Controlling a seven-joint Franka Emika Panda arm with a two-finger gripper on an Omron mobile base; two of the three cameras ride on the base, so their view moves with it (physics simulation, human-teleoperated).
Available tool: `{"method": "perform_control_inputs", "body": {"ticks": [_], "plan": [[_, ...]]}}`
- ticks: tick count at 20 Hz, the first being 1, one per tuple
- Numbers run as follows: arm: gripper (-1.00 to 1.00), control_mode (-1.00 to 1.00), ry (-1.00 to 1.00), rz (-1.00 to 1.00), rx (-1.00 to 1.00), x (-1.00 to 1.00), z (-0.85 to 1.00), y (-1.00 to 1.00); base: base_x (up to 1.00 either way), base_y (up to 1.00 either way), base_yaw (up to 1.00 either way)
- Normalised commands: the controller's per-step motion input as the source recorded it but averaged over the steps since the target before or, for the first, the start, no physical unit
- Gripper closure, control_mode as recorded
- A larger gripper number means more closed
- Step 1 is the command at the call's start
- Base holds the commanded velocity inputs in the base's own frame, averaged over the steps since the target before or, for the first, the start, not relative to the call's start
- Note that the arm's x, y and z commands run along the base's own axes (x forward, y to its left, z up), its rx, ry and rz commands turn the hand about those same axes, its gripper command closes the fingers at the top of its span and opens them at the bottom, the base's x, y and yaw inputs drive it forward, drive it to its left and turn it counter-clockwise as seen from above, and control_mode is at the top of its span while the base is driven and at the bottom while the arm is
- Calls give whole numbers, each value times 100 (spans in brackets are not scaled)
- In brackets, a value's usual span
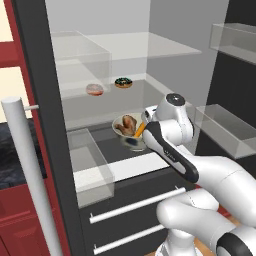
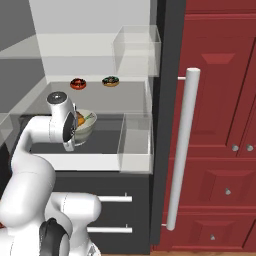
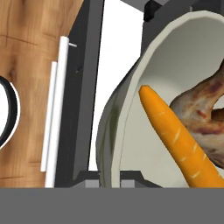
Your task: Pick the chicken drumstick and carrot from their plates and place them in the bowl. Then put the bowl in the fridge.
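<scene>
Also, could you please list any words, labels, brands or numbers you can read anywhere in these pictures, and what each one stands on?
None: no text, label, brand or number can be read on the tall dark grey fridge, the deep cream-white bowl, the two doughnuts on the shelf or the red cabinet doors.

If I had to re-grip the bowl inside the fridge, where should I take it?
Take the bowl by its near rim, one finger inside and one outside, coming from the open front. The thin wall suits a pinch, the body looks too wide, and the carrot and chicken drumstick fill the middle.
</scene>
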Motion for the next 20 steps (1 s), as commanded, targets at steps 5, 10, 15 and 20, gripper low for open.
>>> {"method": "perform_control_inputs", "body": {"ticks": [5,10,15,20], "plan": [[100,100,0,0,0,0,0,0,0,0,0],[100,-100,0,0,0,0,0,0,0,0,0],[100,-100,0,0,0,0,0,0,0,0,0],[100,-100,1,0,-1,-7,-1,-2,0,0,0]]}}
